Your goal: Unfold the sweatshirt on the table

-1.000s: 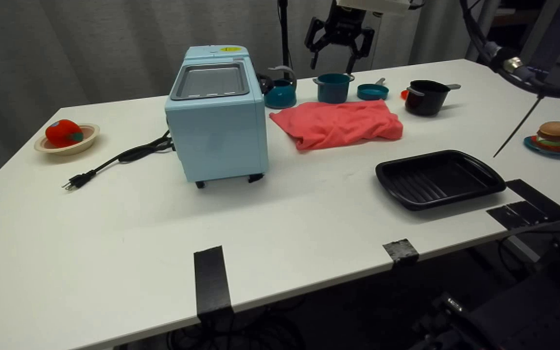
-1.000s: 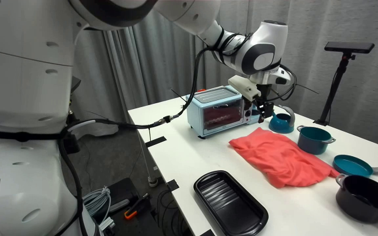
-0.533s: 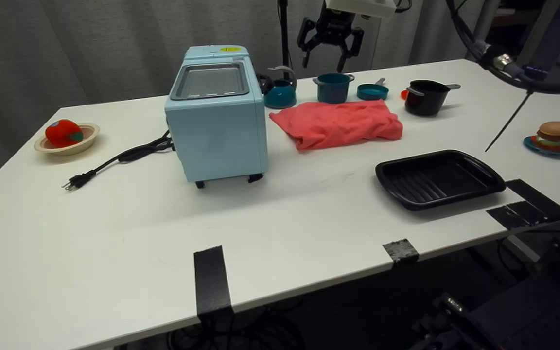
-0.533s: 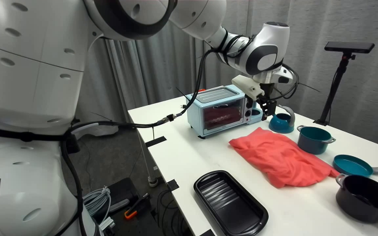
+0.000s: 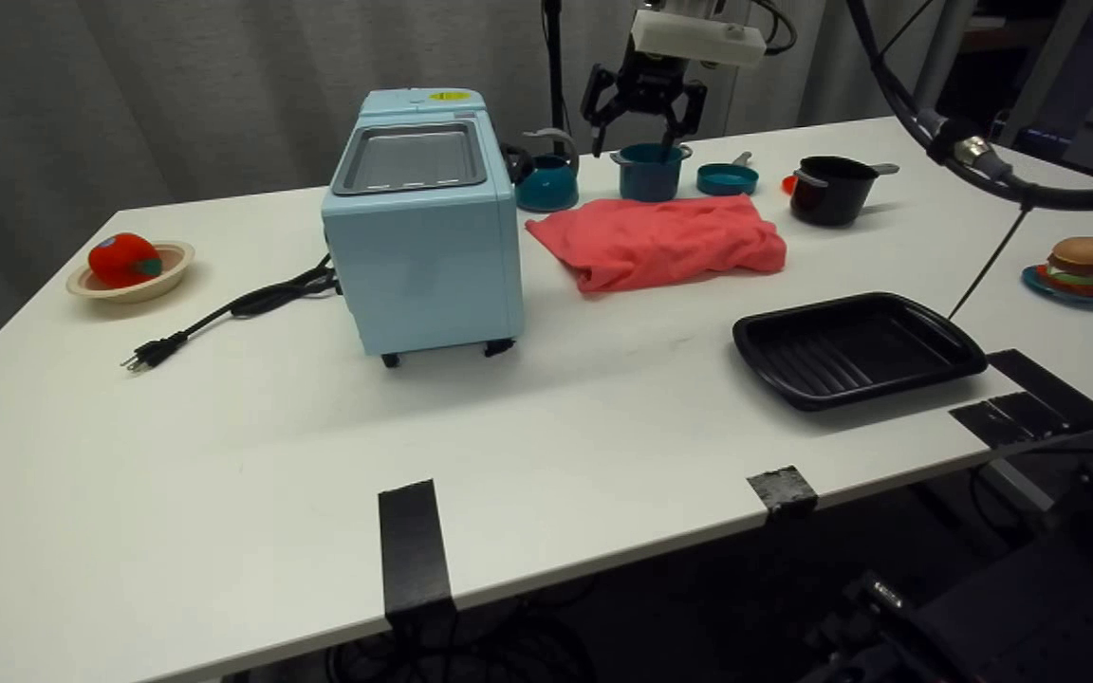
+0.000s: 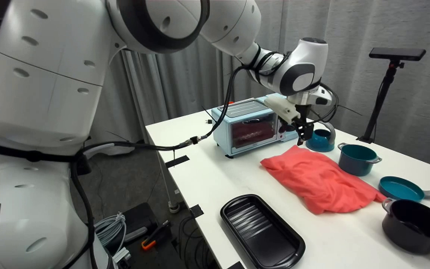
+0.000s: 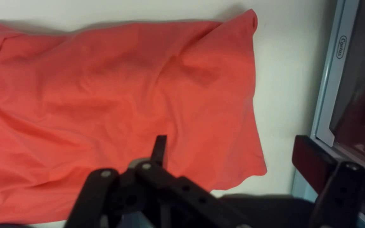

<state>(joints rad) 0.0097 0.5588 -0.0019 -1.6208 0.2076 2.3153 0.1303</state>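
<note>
from where i stood, the gripper [image 5: 633,146] hung above the white table [image 5: 271,484], its two fingers [image 7: 159,150] spread wide apart. the coral-red sweatshirt [image 6: 319,179] lay on that table, rumpled and creased, between the light-blue toaster oven [image 6: 253,130] and the black saucepan [image 6: 411,233]. a teal pot [image 6: 356,164] and a teal kettle [image 6: 321,144] stood near it in both exterior views, and a black ribbed baking tray [image 6: 263,233] lay apart from the sweatshirt.

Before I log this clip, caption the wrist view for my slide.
Open jaws low in frame, a wrinkled red sweatshirt on the table, part of a toaster oven at right.
</note>
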